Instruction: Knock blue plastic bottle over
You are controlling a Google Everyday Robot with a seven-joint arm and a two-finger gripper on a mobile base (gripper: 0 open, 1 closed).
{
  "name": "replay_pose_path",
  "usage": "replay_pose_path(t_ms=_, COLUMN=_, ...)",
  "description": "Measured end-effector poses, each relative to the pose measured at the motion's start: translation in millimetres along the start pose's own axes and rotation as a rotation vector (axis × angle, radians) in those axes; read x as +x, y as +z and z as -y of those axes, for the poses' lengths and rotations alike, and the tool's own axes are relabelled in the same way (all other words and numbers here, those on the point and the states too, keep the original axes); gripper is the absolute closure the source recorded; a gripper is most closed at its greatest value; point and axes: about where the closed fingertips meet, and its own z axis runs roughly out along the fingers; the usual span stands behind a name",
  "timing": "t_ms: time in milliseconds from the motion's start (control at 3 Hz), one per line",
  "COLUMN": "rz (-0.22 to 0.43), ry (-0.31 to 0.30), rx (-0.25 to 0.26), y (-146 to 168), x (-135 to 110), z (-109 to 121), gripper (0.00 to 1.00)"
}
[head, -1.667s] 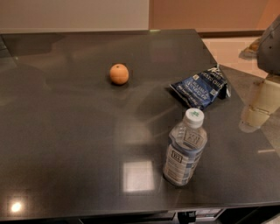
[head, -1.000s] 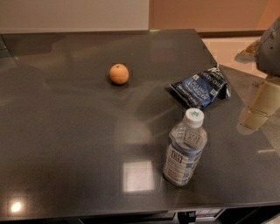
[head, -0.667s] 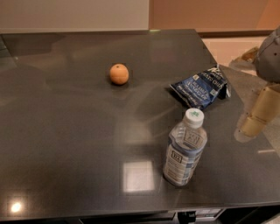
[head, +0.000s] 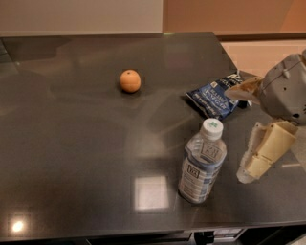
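Blue plastic bottle (head: 202, 165) stands upright at lower centre-right of frame, not yet toppled (the whole knock is left to you); your gripper (head: 237, 133) hangs just right of it, jaws apart, empty.

A dark, glossy tabletop (head: 71, 143) carries a small orange fruit (head: 130, 80), sitting alone left of centre towards the far side. Well apart from it, to the right, a crinkled dark-blue snack bag (head: 214, 98) lies flat, its right end near the tool (head: 256, 160) that hangs over the tabletop's right edge. A pale square of reflected light (head: 150, 193) shows on the near part of the surface. Behind, a cream wall (head: 81, 14) meets an orange-brown one (head: 224, 14).
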Motion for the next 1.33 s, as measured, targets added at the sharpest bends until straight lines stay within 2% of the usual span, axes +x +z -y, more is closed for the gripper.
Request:
replay_pose_path(t_ms=667, rz=0.122, ry=-0.034, rx=-0.068, y=17.0, x=-17.9, z=-26.9, gripper=0.00)
replay_pose_path(t_ms=1333, rz=0.217, ry=-0.054, rx=-0.090, y=29.3, x=-34.4, z=-45.5, gripper=0.00)
